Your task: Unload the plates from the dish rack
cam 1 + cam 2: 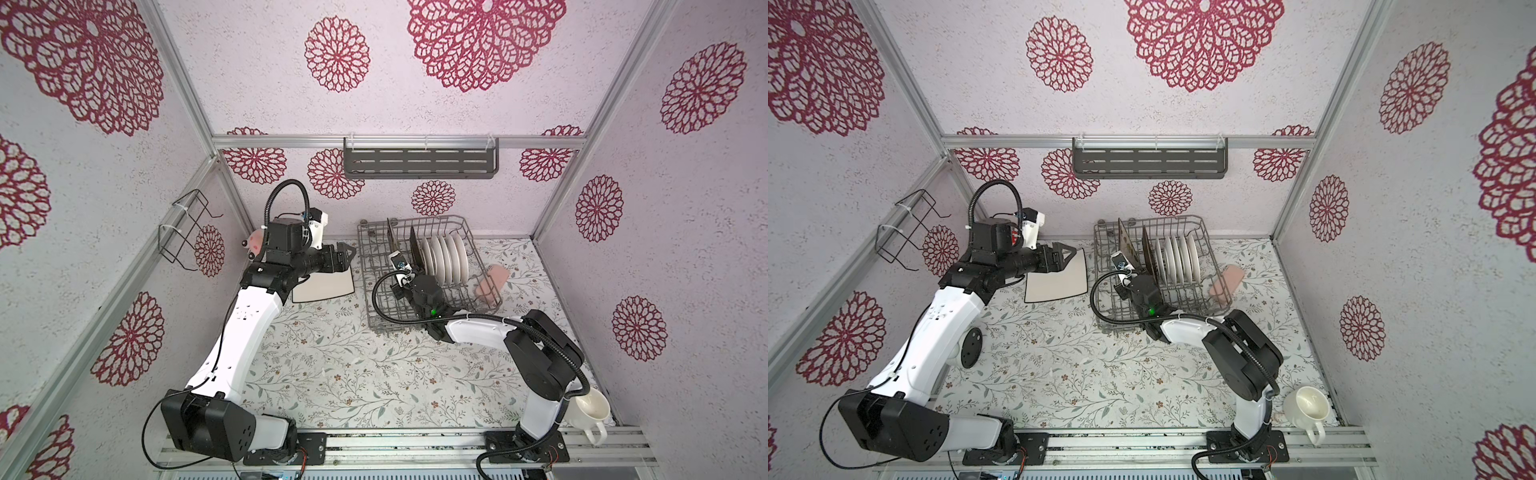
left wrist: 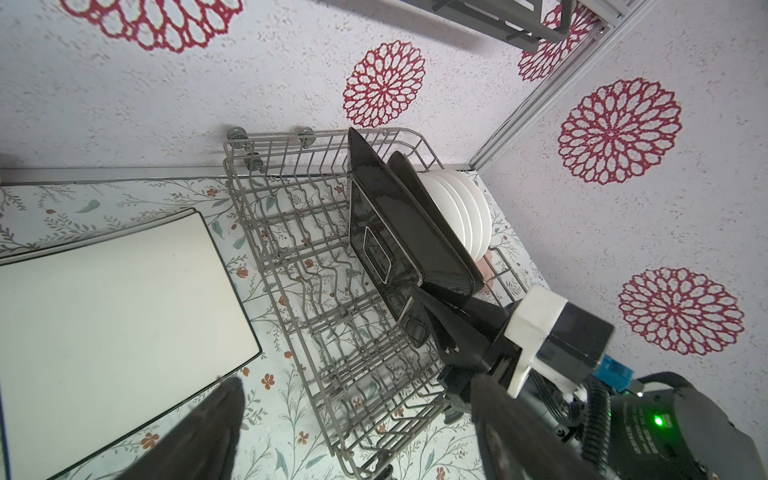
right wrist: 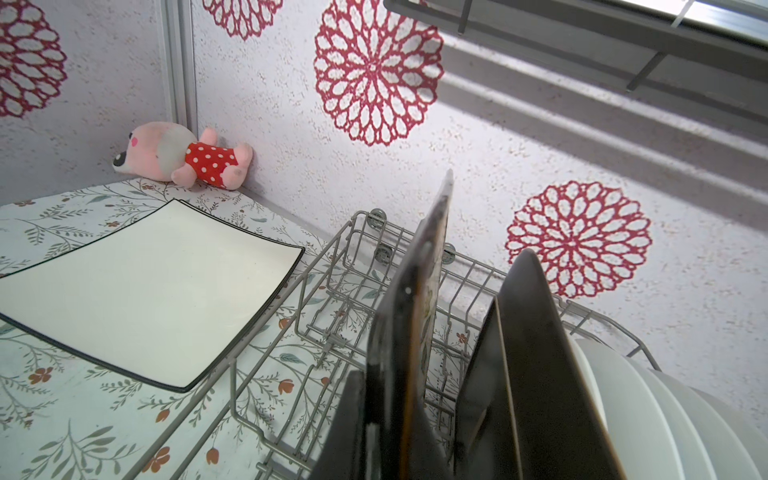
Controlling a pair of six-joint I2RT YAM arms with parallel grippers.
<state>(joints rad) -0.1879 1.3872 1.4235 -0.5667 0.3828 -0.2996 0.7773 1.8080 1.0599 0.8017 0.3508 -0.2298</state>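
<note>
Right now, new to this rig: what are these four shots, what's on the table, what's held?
Two robot arms, each tipped with a two-finger clamp (gripper), stand at the front of a floral table. Two pictures come from one overhead stereo camera that sees everything; the other two come from a camera on each wrist. On the table: a wire rack, a white square plate lying flat left of it, a plush toy in the back left corner, a mug by the right arm's base. On edge in the rack: a dark plate, a second dark plate, then a row of round plates. The right gripper is shut on the first dark plate. The left gripper is open and empty, over the white plate.
</note>
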